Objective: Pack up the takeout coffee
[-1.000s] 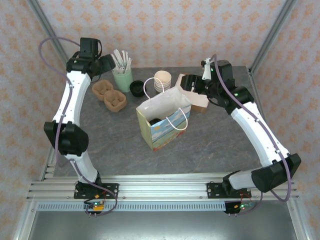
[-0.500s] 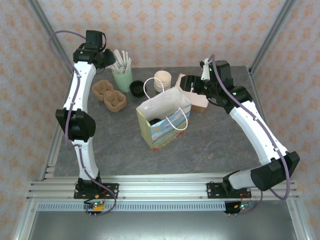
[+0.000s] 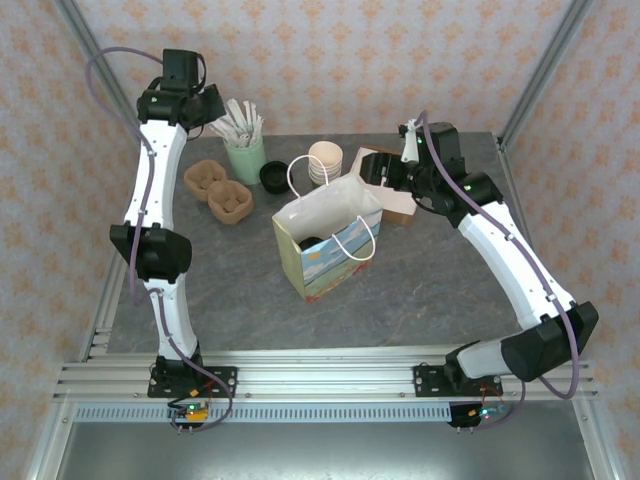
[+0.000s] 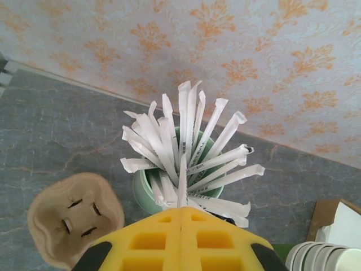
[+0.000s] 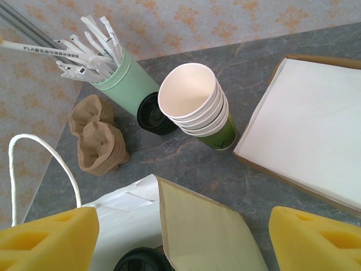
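My left pincer (image 4: 181, 212) is pressed together over the sticks (nipping one? I cannot tell). The coffee (image 5: 141, 262) sits in the bag (image 3: 330, 255), so I judge the packing mostly done. My right pincer (image 5: 180, 237) hangs apart above it. I count one two-cup carrier (image 3: 218, 190), one tumbler (image 4: 144, 189), one loose lid (image 3: 272, 175), one cup stack (image 3: 325, 162) and one bag.

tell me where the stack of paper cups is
In the top view the stack of cups stands back centre, between the black lid and the flat box.
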